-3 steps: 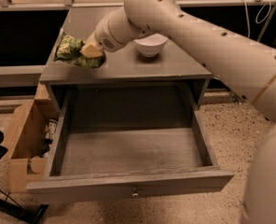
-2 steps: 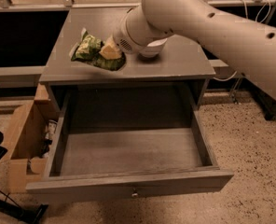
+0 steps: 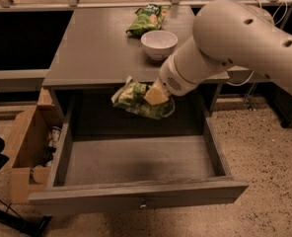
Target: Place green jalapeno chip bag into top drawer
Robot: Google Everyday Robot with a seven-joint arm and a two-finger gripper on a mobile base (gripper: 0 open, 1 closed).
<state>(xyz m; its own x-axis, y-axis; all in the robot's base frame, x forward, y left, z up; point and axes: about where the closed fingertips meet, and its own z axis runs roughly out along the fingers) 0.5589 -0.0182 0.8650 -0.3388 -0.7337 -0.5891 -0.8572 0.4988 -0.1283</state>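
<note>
The green jalapeno chip bag, light green and wrinkly with a pale edge, hangs in the air over the back of the open top drawer. My gripper is shut on the bag's right end, with its yellowish fingers pressed into the bag. The thick white arm reaches in from the upper right. The drawer is pulled out towards the camera, its grey floor bare, with a small round knob on its front panel.
On the grey tabletop stand a white bowl and a narrower darker-green bag at the back. A cardboard box with small items sits on the floor left of the drawer. A railing runs behind the table.
The gripper has carried the bag off the tabletop's left side, forward and down, to hang over the open drawer. The arm swung towards the camera and no longer covers the bowl.
</note>
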